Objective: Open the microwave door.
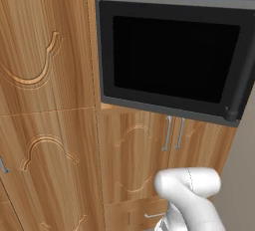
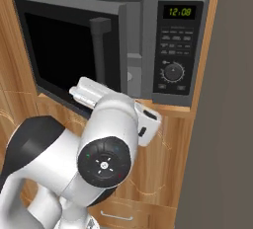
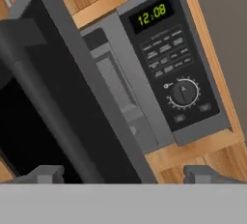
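The microwave (image 2: pixel 163 50) sits in a recess of a tall run of brown wooden cabinets (image 1: pixel 45 100), its base resting on the wooden shelf (image 3: pixel 202 146) at the bottom of that recess. The microwave door (image 1: pixel 172 58) stands partly open, swung out on its left edge so that a gap shows between its right edge and the oven's front; through the gap in the hand view a pale grey inner wall (image 3: pixel 118 92) shows. The vertical bar handle (image 2: pixel 100 50) runs down the door's free edge. To the right of the opening is the button panel (image 2: pixel 177 45), with a green display (image 3: pixel 150 15) reading 12:08 at its top and a round knob (image 3: pixel 183 91) lower down. Below the shelf are two cabinet doors with slim silver handles (image 1: pixel 173 133), and a drawer front (image 2: pixel 118 213) under them. A flat grey wall (image 2: pixel 232 124) stands at the cabinets' right edge. The fingers (image 3: pixel 48 174) rise at the bottom of the hand view, set wide apart and holding nothing, the left one below the door, the right one below the shelf edge.
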Robot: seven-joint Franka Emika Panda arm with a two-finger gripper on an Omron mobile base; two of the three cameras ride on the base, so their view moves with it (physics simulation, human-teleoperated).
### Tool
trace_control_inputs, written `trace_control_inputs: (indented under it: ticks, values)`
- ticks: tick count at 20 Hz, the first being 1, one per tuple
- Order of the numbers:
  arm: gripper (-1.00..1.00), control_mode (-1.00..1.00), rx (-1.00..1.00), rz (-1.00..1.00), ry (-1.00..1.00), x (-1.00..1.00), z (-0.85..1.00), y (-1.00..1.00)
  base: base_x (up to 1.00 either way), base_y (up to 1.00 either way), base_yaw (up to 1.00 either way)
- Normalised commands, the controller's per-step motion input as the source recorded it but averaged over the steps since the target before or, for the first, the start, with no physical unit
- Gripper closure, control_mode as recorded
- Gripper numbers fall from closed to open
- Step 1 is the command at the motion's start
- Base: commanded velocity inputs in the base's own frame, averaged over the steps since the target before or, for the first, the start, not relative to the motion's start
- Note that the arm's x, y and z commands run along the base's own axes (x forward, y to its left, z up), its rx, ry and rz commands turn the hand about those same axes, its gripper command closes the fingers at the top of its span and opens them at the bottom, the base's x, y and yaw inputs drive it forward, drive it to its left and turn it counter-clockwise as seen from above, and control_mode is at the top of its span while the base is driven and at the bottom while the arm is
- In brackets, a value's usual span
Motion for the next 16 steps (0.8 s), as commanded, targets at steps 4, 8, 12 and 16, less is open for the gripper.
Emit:
trace_control_inputs:
  ticks: [4, 8, 12, 16]
  values:
    - [-1.0, -1.0, 0.68, -0.16, 0.2, 0.22, -0.04, -0.03, 0.0, 0.0, 0.0]
    - [-1.0, -1.0, 0.29, -0.02, 0.15, 0.08, -0.01, 0.0, 0.0, 0.0, 0.0]
    - [-1.0, -1.0, 0.09, 0.0, 0.22, 0.22, -0.01, 0.0, 0.0, 0.0, 0.0]
    - [-1.0, -1.0, 0.2, 0.0, 0.3, 0.49, -0.03, 0.0, 0.0, 0.0, 0.0]
